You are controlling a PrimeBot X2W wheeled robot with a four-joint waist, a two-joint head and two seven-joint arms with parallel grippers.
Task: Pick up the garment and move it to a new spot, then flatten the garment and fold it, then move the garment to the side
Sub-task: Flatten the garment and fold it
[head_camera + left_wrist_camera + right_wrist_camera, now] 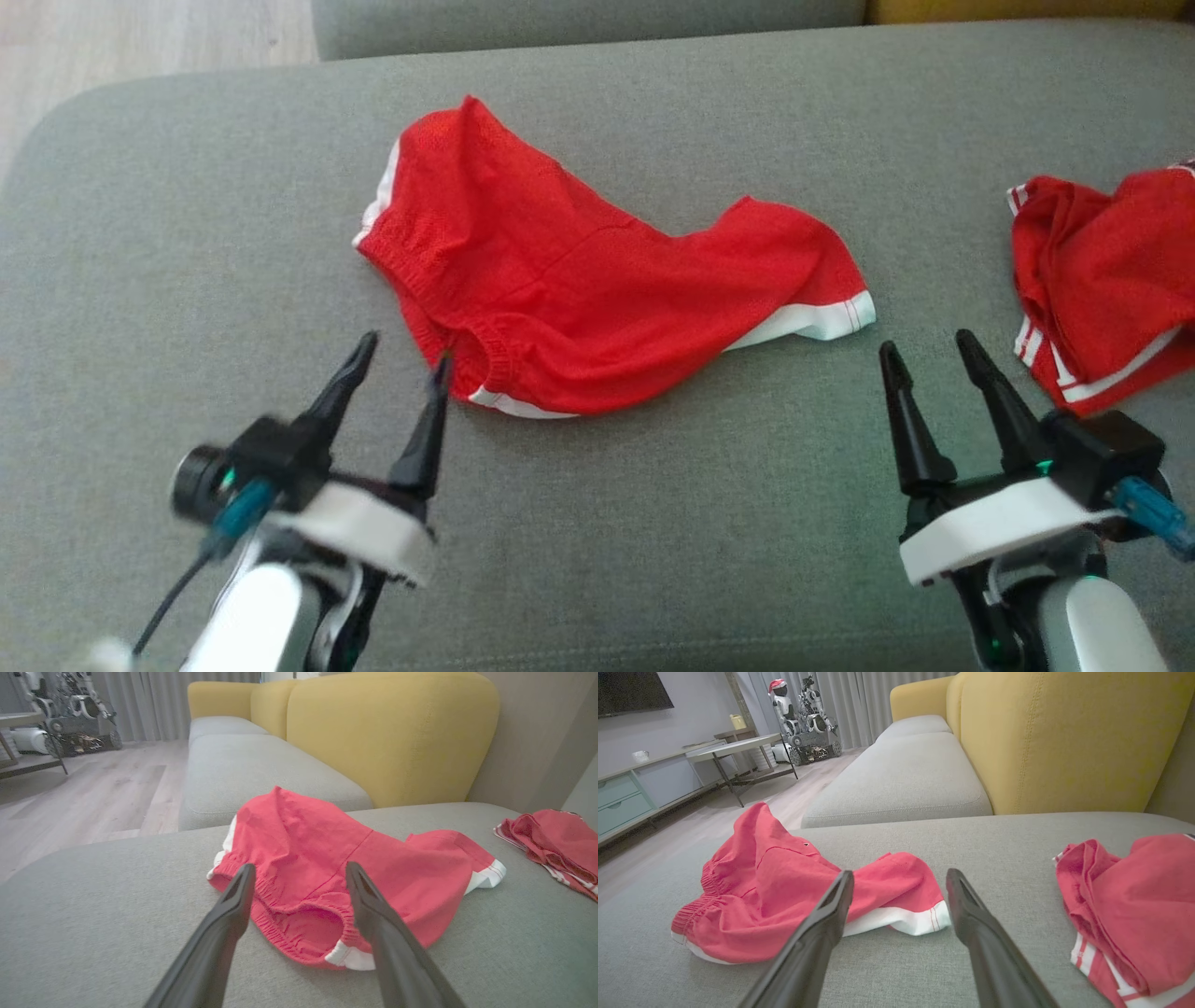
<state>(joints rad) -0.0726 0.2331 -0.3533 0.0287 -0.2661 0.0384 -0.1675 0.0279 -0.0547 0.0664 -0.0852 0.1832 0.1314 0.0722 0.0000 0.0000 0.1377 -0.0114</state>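
The garment [579, 289], a pair of red shorts with white trim, lies crumpled on the grey sofa cushion [187, 233]. Its elastic waistband faces the near left. My left gripper [403, 350] is open, its fingertips just short of the waistband corner [299, 914], nothing between them. My right gripper [929, 345] is open too, empty, hovering just right of the white-hemmed leg end [906, 917]. From both wrists the garment [355, 872] [784, 891] is seen ahead of the fingers.
A second red piece of clothing with white stripes [1102, 289] lies bunched at the cushion's right edge. Yellow backrests [387, 732] rise behind. The cushion's rounded left corner drops to a wooden floor [112, 47]. A parked robot [803, 714] and a side table stand farther off.
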